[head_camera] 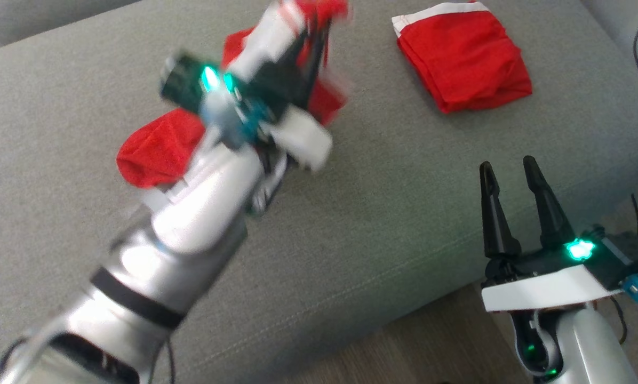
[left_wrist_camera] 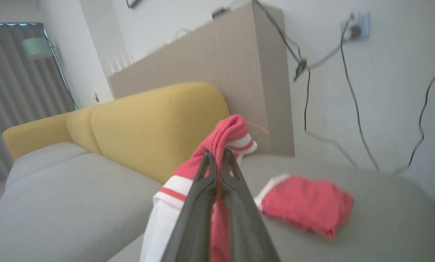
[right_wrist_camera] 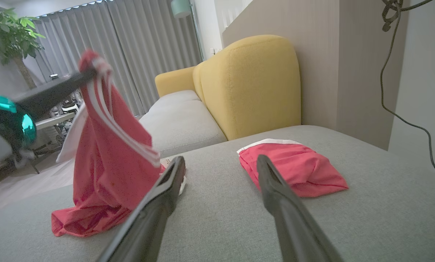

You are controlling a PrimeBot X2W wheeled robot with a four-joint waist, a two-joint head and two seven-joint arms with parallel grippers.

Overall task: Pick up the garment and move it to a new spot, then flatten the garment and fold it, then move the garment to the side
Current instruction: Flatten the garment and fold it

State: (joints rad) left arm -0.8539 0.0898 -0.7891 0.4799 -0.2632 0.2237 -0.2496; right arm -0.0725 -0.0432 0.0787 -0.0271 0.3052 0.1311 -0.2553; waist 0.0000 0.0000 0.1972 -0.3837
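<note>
Above the sofa (head_camera: 404, 240), left claw (left_wrist_camera: 217, 157) clamped the evidently limp, light garment (right_wrist_camera: 108, 156) by its striped edge; right claw (head_camera: 508, 165) stood apart

garment (right_wrist_camera: 108, 174): soft cloth | sofa (head_camera: 404, 224): matt woven fabric | floor (head_camera: 431, 341): wood

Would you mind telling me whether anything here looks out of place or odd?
Nothing looks damaged or spilled. The striped red garment hangs bunched from the shut left gripper, its lower end resting on the grey sofa, as fits a pick-up. A second red garment lies folded farther right; the right gripper is open and empty.
</note>
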